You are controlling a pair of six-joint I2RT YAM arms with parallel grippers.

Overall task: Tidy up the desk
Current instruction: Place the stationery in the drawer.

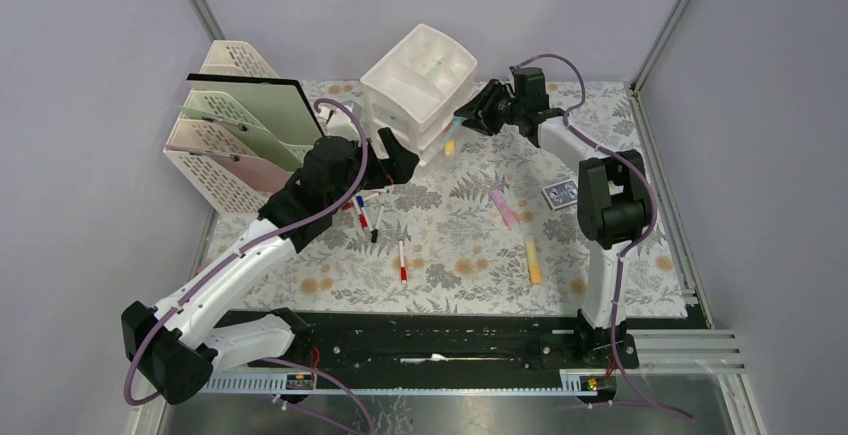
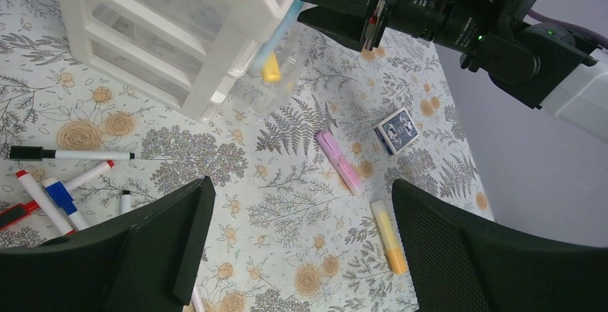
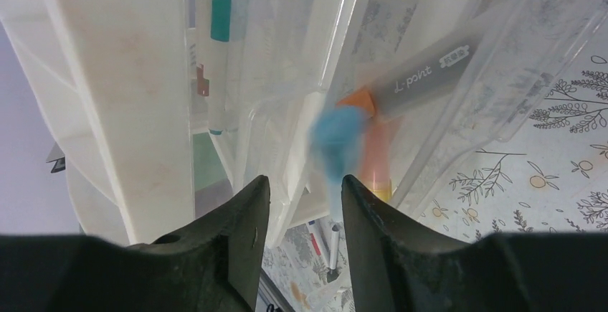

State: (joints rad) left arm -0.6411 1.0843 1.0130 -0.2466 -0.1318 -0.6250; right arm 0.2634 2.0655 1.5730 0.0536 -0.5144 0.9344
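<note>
The desk (image 1: 470, 245) has a pale cloth with fern and flower print. My right gripper (image 3: 305, 183) is open at the pulled-out clear drawer (image 2: 279, 86) of the white drawer unit (image 1: 415, 80). A blue highlighter (image 3: 337, 136) shows blurred just past its fingertips, slanting down into that drawer (image 2: 278, 31). An orange-yellow highlighter (image 2: 271, 72) and a grey pen (image 3: 430, 75) lie in the drawer. My left gripper (image 2: 301, 190) hovers wide open above the cloth, nothing between its fingers, in front of the drawer unit (image 1: 395, 160).
On the cloth lie a pink highlighter (image 1: 503, 206), a yellow highlighter (image 1: 533, 260), a blue card deck (image 1: 561, 194) and several whiteboard markers (image 1: 365, 213). A cream file rack (image 1: 225, 145) with folders stands at the back left. Metal rails edge the desk.
</note>
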